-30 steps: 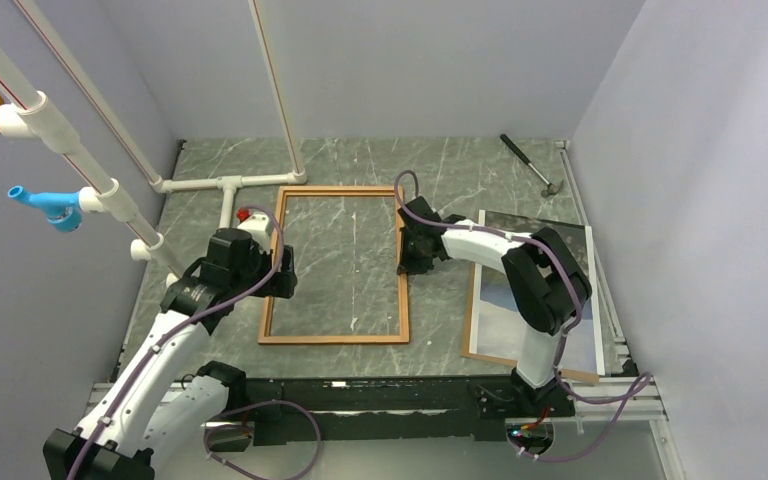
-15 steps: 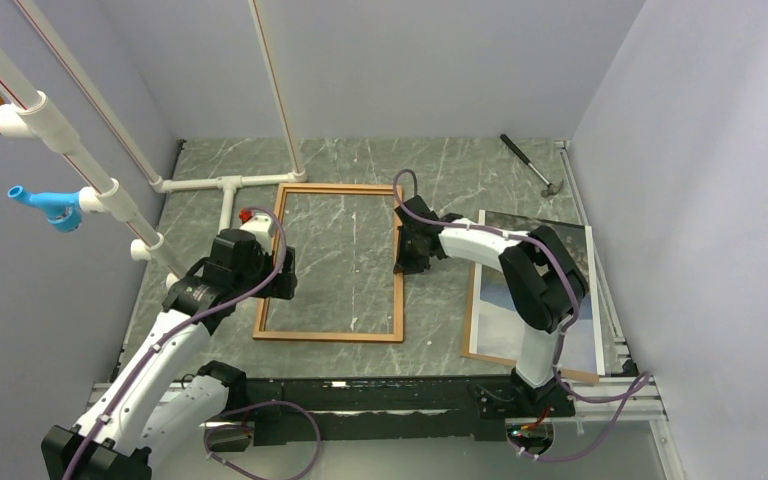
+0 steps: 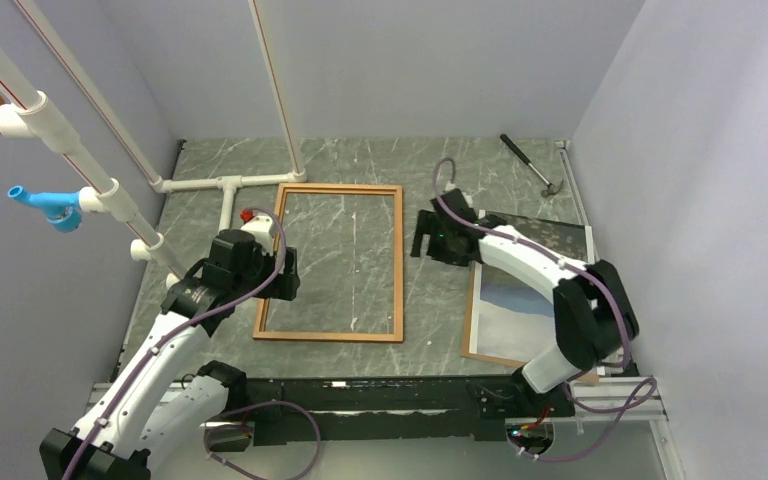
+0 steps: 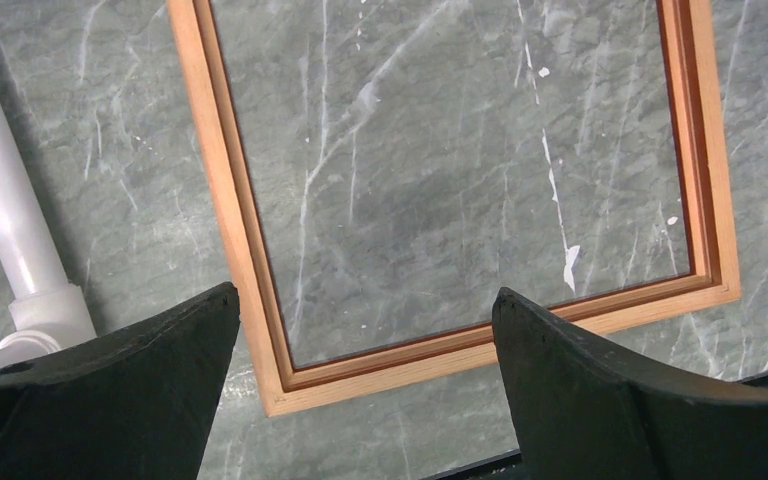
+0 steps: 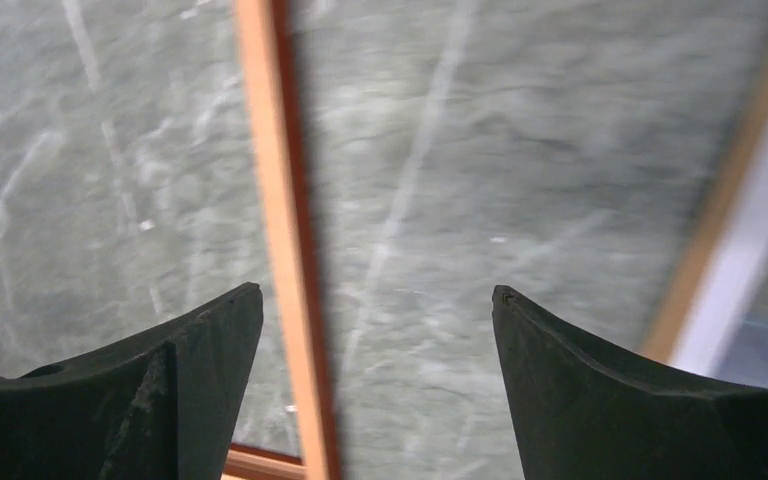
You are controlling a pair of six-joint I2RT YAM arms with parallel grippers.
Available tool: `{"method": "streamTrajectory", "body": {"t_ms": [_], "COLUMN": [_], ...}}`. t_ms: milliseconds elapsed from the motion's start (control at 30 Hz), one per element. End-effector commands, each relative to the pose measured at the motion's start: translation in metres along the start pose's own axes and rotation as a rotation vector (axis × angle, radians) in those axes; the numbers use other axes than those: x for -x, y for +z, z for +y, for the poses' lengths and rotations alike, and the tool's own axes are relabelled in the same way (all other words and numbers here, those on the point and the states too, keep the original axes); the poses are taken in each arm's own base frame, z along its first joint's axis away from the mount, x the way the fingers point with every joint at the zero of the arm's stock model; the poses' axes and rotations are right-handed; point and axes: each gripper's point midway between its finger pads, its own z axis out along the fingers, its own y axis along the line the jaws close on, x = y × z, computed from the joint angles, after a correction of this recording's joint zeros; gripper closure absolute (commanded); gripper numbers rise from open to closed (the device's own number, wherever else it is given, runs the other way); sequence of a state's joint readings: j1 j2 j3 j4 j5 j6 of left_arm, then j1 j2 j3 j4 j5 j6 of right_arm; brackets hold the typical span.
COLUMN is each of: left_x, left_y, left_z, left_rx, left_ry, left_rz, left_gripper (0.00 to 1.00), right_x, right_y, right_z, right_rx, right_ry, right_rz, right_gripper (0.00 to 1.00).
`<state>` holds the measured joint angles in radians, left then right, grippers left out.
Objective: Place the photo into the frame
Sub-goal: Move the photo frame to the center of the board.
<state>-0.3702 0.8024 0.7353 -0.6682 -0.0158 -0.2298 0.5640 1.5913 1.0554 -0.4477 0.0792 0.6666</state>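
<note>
On the worktop (image 3: 440, 170) the frame (image 3: 330, 336) lies flat, its long side running from the arm bases toward the far wall. The photo (image 3: 520, 305) lies flat just right of the frame, long side the same way, pale end near. The right arm bends over the photo. The right hand (image 3: 423, 235) hangs between photo and frame, wide open, holding nothing. The left hand (image 3: 287, 273) hangs at the frame's left rail, wide open, empty.

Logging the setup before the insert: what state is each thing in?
frame: lying flat, empty, ungripped
photo: face up, outside frame
left gripper: open, empty, by frame's left rail
right gripper: open, empty, between frame and photo
hammer: lying at far right
</note>
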Motion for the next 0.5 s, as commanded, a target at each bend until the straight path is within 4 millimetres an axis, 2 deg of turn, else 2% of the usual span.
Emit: {"method": "streamTrajectory", "body": {"t_ms": [0,33,267,400,467], "left_x": [0.024,0.025,0.030,0.036,0.039], "left_y": [-0.007,-0.007,0.009,0.023,0.031], "left_z": [-0.014,-0.016,-0.044,-0.077,-0.096], "left_rx": [-0.069,-0.082,-0.200,-0.283,-0.309], "left_ry": [0.012,0.014,-0.022,-0.033,-0.024], "left_rz": [-0.085,-0.088,-0.072,-0.051,-0.032], "left_gripper": [0.01,0.01,0.01,0.01,0.01], "right_x": [0.005,0.007,0.012,0.008,0.004], "right_y": [-0.014,-0.017,-0.036,-0.047,-0.051], "right_z": [-0.066,-0.084,-0.163,-0.195,-0.210], "right_rx": [-0.101,-0.108,-0.237,-0.378,-0.445], "right_ry": [0.077,0.131,0.317,0.363,0.391], "right_rz": [-0.017,-0.017,-0.029,-0.027,-0.017], "right_gripper": [0.13,0.12,0.12,0.11,0.07]}}
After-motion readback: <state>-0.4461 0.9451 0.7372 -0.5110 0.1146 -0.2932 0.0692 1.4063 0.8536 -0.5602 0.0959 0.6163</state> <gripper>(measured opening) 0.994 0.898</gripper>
